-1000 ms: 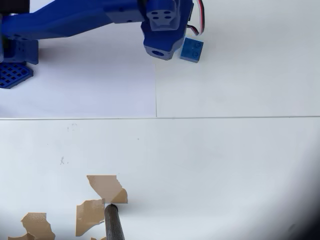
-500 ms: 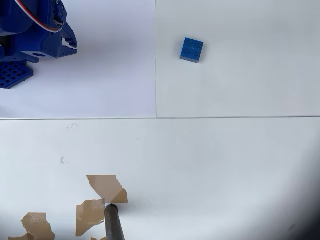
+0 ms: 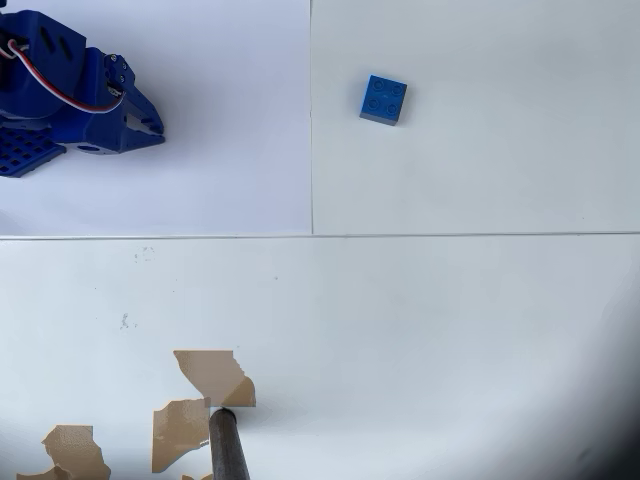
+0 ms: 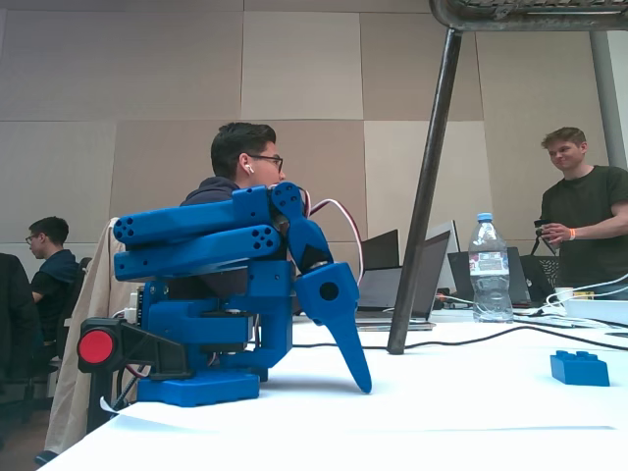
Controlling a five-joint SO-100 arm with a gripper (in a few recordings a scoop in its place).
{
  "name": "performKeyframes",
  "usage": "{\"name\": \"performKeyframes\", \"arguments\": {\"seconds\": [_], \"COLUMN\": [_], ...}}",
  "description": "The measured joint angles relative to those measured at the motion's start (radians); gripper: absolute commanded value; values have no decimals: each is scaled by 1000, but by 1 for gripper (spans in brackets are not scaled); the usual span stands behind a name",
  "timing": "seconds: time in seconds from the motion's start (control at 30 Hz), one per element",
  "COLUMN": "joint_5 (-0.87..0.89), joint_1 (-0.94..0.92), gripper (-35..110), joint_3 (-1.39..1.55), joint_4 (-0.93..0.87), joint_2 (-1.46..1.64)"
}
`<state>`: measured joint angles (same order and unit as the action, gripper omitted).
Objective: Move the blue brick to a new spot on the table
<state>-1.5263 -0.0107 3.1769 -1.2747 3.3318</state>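
In the overhead view the blue arm is lying folded at the upper left, its gripper pointing right over the paper sheet, with a red-and-white wire looping over its back. The fingers are drawn together to a point and are gripping nothing. The brick is sitting studs up on the table, right of the paper's edge and above the horizontal seam, well apart from the gripper and touching nothing else. Torn brown patches are showing at the lower left, and a dark pole is rising from the bottom edge beside them. In the fixed view, taken low from the table's side, the arm is sitting folded over its base at the left, and the gripper is hanging down with its tip just above or on the white top; I cannot tell which. From this side the fingers are overlapping, showing no gap. The brick is resting flat far to the right, near a dark cable. A slanted dark pole is standing between arm and brick, and a water bottle and laptops are standing behind. Three people are showing in the background, two sitting, one standing at the right.
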Motion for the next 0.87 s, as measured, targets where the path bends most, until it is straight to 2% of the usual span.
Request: {"name": "performKeyframes", "arguments": {"seconds": [0.27,0.87], "joint_5": [91,222], "joint_1": [77,49], "gripper": [0,4], "joint_3": [5,11], "joint_4": [23,41], "joint_2": [0,0]}}
